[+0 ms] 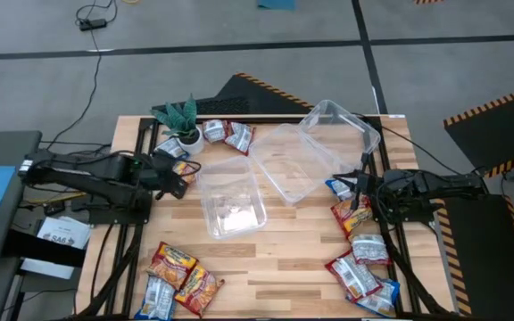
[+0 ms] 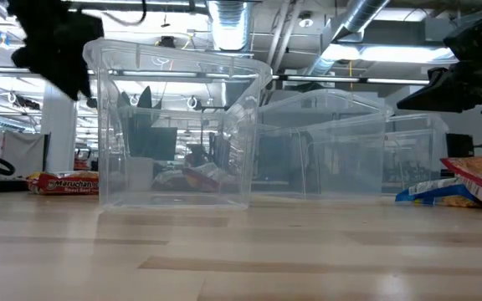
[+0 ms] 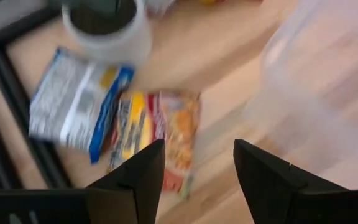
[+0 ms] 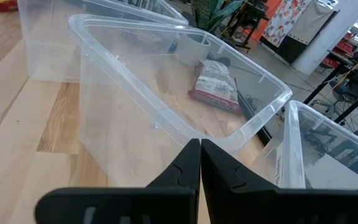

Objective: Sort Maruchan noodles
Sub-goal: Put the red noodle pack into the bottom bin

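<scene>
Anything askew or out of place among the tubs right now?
Yes. The three clear plastic tubs sit unevenly: the nearest clear tub lies roughly square to the wooden table's edges, while the middle tub and far tub are skewed diagonally and crowd each other.

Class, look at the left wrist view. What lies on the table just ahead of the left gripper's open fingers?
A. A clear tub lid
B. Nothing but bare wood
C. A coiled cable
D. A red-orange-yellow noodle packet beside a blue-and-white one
D: past the left gripper, an orange packet lies beside a blue-and-white packet, near the white pot.
</scene>
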### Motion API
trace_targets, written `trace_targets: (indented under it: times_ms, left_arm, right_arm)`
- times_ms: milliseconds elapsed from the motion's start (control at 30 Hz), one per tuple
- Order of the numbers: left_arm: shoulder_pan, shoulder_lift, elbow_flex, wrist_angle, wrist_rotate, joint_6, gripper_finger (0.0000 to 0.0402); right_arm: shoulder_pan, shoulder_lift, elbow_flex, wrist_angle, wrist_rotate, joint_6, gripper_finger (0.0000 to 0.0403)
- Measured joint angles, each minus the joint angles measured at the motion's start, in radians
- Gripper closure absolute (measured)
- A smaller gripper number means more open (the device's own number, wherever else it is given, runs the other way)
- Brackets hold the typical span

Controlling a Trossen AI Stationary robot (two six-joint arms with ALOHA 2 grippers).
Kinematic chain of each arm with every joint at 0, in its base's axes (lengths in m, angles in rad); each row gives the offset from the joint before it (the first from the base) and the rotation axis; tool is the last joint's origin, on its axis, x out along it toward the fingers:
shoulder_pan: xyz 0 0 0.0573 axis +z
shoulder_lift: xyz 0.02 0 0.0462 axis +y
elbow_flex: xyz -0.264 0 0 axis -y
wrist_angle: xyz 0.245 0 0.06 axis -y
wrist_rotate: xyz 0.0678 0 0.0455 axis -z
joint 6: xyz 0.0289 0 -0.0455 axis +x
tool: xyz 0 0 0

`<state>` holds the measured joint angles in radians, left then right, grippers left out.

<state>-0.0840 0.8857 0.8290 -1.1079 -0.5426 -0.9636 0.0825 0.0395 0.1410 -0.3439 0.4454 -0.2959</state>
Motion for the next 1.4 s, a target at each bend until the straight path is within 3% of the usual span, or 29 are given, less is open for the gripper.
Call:
trace_targets:
  times_ms: [233, 433, 867, 1100, 1233, 1400]
  left_arm:
    - [0.112, -0.026, -0.136, 0.016, 0.093, -0.009, 0.0221]
    - [0.232, -0.082, -0.29, 0.252, 0.244, 0.087, 0.0221]
    - [0.341, -0.009, -0.432, 0.474, 0.25, 0.177, 0.0221]
    - [0.35, 0.05, -0.457, 0.498, 0.223, 0.188, 0.0223]
    - [0.346, 0.071, -0.457, 0.499, 0.211, 0.197, 0.0268]
    - [0.347, 0.079, -0.456, 0.494, 0.219, 0.221, 0.0385]
  right_arm:
    - [0.0, 0.0, 0.0, 0.0, 0.0, 0.0, 0.0368]
    - [0.0, 0.0, 0.0, 0.0, 0.0, 0.0, 0.0368]
    - [0.0, 0.0, 0.0, 0.0, 0.0, 0.0, 0.0368]
    - [0.0, 0.0, 0.0, 0.0, 0.0, 0.0, 0.0368]
    - [0.0, 0.0, 0.0, 0.0, -0.001, 0.0, 0.0368]
    - [0.0, 0.0, 0.0, 0.0, 0.0, 0.0, 0.0368]
